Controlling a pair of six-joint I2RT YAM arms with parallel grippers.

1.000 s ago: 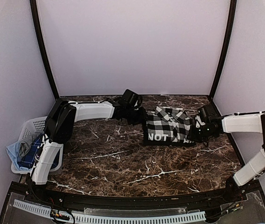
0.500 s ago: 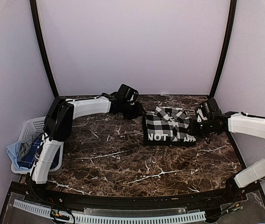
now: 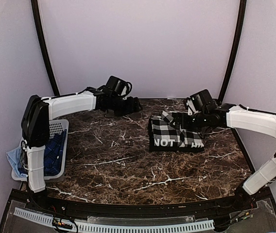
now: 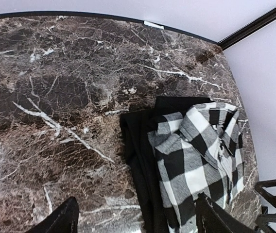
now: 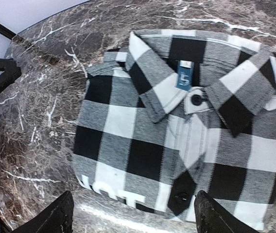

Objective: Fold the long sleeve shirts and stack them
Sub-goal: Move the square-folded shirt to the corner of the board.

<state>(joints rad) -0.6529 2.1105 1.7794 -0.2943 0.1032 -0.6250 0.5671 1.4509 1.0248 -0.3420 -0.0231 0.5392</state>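
One long sleeve shirt [image 3: 174, 134], black-and-white check with white letters on a black band, lies folded flat on the marble table, right of centre. My left gripper [image 3: 132, 105] hovers open to the shirt's left, apart from it. In the left wrist view the shirt [image 4: 196, 155] lies ahead between wide fingertips [image 4: 62, 221], left gripper [image 4: 135, 224] empty. My right gripper [image 3: 175, 118] hangs open over the shirt's far edge. The right wrist view looks down on the collar and buttons of the shirt [image 5: 177, 131], with the right gripper [image 5: 134, 217] holding nothing.
A white perforated basket [image 3: 55, 127] stands at the table's left edge with blue cloth [image 3: 50, 153] inside and spilling out. Black frame posts rise at the back corners. The left arm's upper link stands over the basket.
Both grippers have let go of the shirt, opened wide and risen. The left arm drew back to the left; the right gripper moved up over the shirt's far side.
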